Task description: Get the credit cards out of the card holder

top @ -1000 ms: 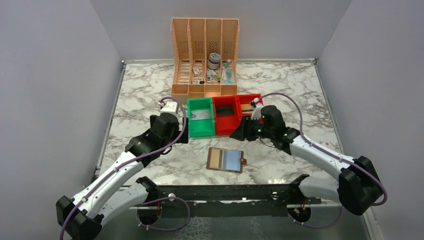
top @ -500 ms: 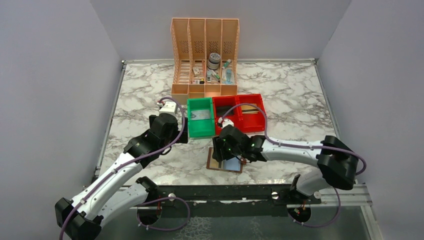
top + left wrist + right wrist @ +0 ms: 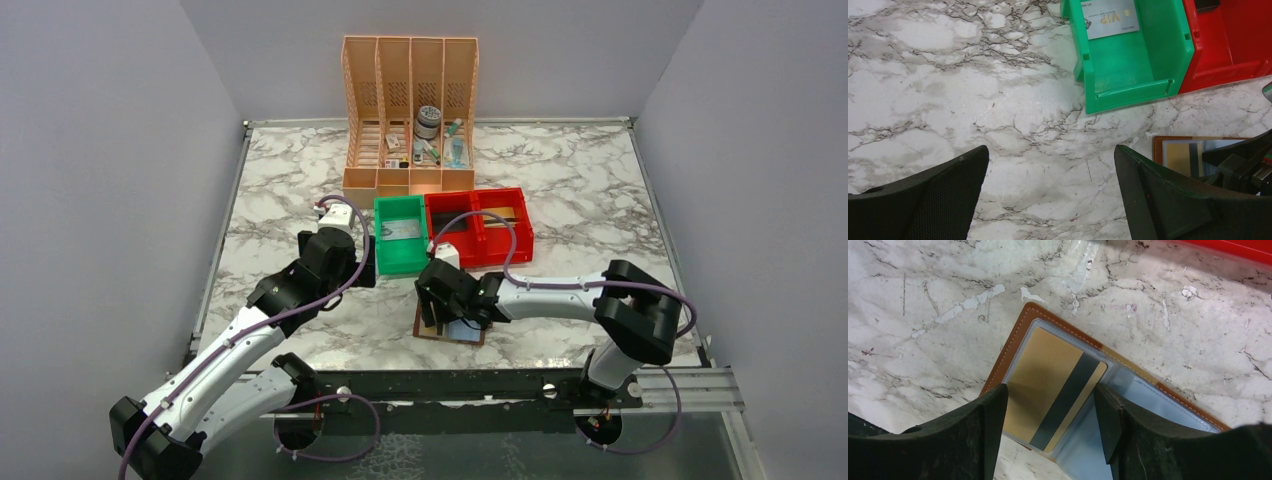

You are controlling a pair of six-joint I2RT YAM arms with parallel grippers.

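The brown card holder (image 3: 478, 334) lies open on the marble near the front edge; it also shows in the right wrist view (image 3: 1020, 332) and the left wrist view (image 3: 1160, 142). A gold credit card (image 3: 1048, 382) with a dark stripe sits in its left clear pocket; the right pocket looks pale blue (image 3: 1153, 400). My right gripper (image 3: 437, 315) (image 3: 1050, 427) is open just above the holder, jaws straddling the gold card. My left gripper (image 3: 352, 262) (image 3: 1050, 192) is open and empty over bare marble, left of the holder. A grey card (image 3: 1110, 20) lies in the green bin (image 3: 400, 255).
Red bins (image 3: 478, 243) stand beside the green bin behind the holder. A peach file organiser (image 3: 410, 70) with small items stands at the back. Grey walls close in the left, right and back.
My right arm has swung from the red bin to the left and forward, down over the open card holder. The left arm has stayed put.
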